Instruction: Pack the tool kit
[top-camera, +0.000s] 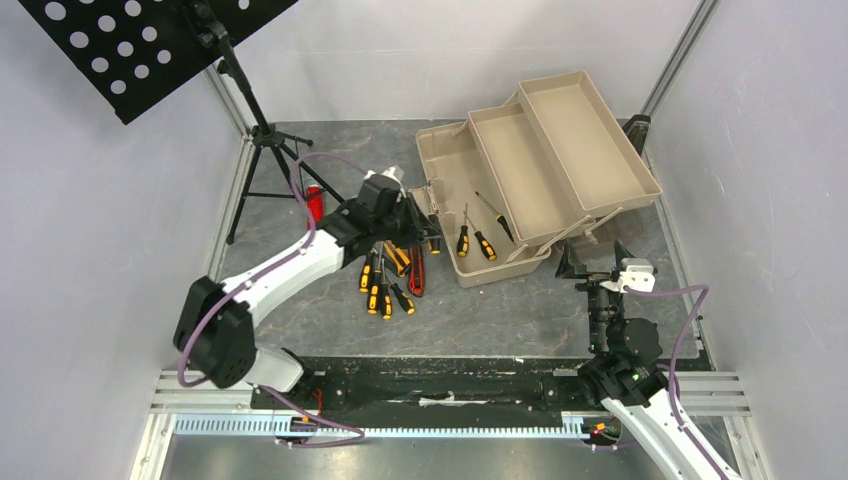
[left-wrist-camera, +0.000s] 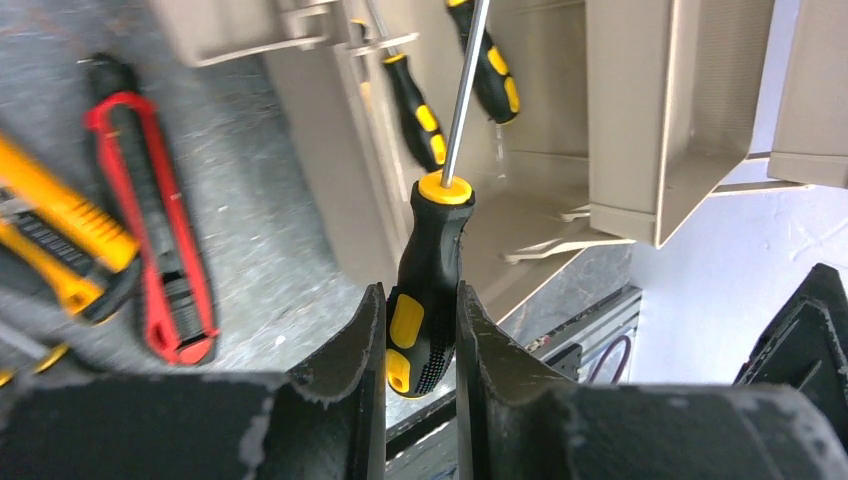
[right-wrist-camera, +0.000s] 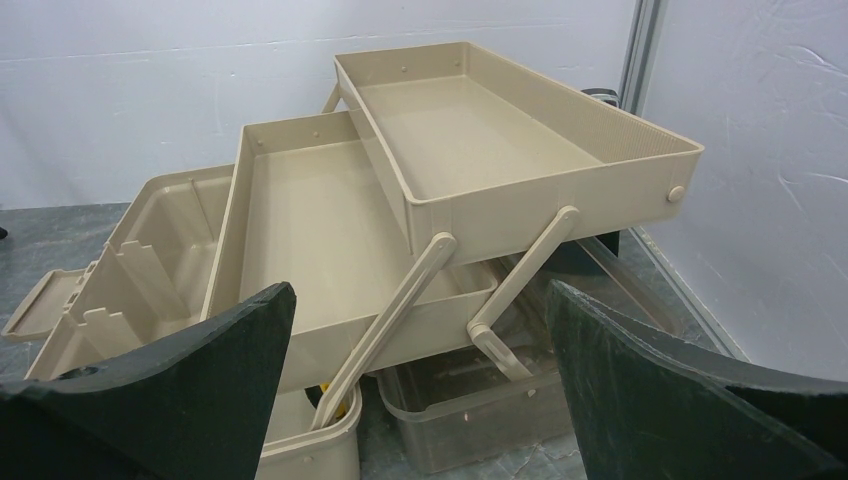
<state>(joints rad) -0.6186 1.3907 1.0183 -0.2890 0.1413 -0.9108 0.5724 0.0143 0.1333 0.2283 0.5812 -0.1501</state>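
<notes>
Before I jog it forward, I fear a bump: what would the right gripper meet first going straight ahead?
Probably the toolbox: the open right gripper faces its lower fold-out tray, whose slanted link arms look nearest. Depth is hard to judge.

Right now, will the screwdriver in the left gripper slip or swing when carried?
Likely rigid: the screwdriver has a straight metal shaft. The left gripper pinches its handle end, so may pivot; the textured grip should resist slipping.
</notes>
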